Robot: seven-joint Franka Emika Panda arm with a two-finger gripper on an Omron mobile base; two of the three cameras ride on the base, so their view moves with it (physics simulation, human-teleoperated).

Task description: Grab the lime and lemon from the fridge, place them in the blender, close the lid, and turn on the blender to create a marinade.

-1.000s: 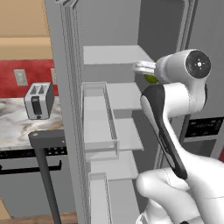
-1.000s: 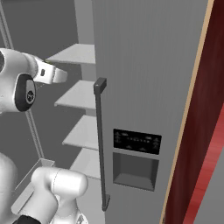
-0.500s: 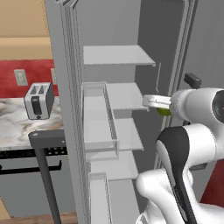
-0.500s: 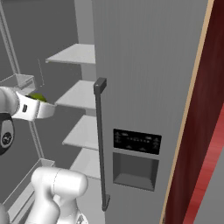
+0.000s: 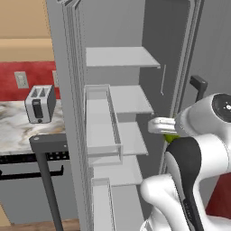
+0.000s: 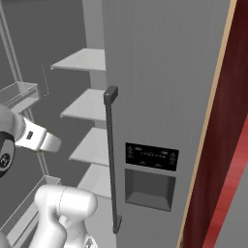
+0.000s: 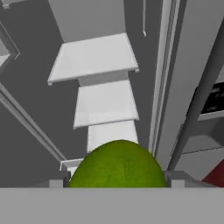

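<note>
Left base view: the gripper (image 5: 168, 135) holds a green fruit (image 5: 170, 138) just outside the open fridge (image 5: 122, 108).
Right base view hides the fruit. Hand view: the fruit (image 7: 117, 164), lime or lemon, sits squeezed between the fingers; next it likely goes to the blender, not seen here.

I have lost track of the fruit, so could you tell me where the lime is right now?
The lime sits between the gripper fingers at the bottom centre of the hand view, in front of the open fridge shelves.
</note>
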